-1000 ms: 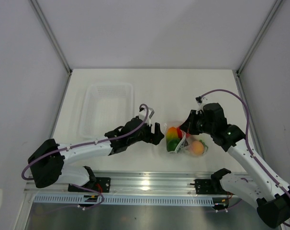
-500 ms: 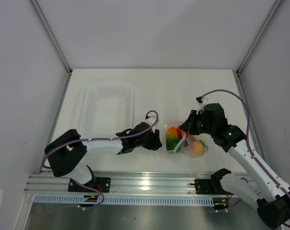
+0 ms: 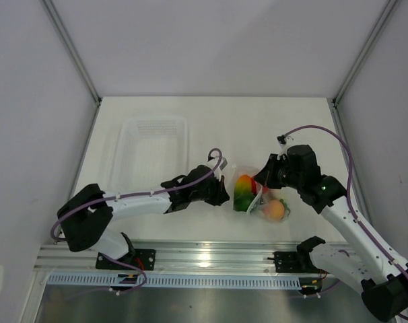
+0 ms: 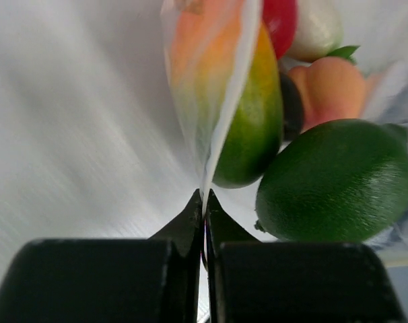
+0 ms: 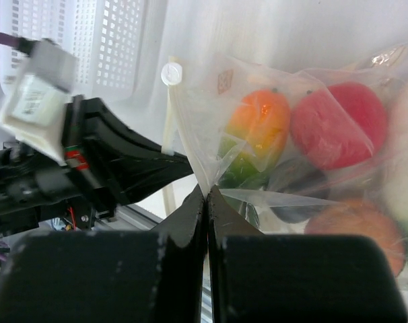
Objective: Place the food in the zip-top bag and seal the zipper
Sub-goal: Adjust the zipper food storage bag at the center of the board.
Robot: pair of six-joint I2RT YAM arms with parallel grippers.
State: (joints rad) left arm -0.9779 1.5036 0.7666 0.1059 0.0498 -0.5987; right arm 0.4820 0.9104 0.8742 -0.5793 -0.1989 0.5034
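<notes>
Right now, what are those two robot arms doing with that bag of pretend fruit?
Both arms are holding the clear zip-top bag. The left tool is shut on one thin edge of it, and the right tool is shut on another fold of the plastic. The toy food, like the green lime, the mango and the peach, looks to be inside the bag. I cannot tell if the zipper is sealed yet.

Loads of bare table [image 3: 271, 124] behind the bag [image 3: 256, 200]; tray [image 3: 153, 151] blocks back-left. Up close, left end effector [image 3: 221, 192] and right end effector [image 3: 261, 182] crowd its sides.
</notes>
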